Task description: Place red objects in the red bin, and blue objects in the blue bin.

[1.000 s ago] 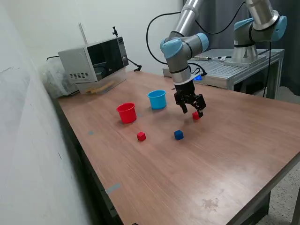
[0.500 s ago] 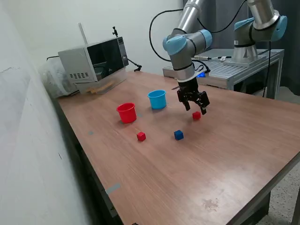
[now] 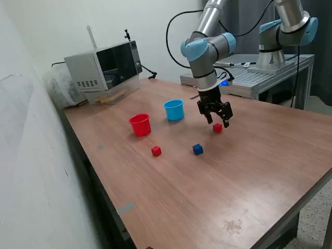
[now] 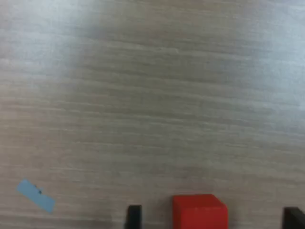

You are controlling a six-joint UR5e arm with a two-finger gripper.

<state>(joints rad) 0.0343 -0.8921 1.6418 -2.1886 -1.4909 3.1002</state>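
The jaws stand apart: in my wrist view a dark fingertip (image 4: 134, 215) shows on each side of a red cube (image 4: 199, 211), with bare table visible between the cube and each tip, so nothing is clamped. From the exterior view I read the gripper (image 3: 218, 120) hanging just above that same red cube (image 3: 217, 127), which rests on the wooden table (image 3: 249, 171).

Task status, as I judge it: no sorting is visibly complete. A second red cube (image 3: 156, 151) and one blue cube (image 3: 197, 149) lie loose on the table, well apart from the cups. I cannot see inside the red cup (image 3: 140, 125) or the blue cup (image 3: 174, 110), so their contents are unknown. I see only one blue cube. Remaining: grasp the red cube under the gripper, carry it to the red cup, then handle the other two.
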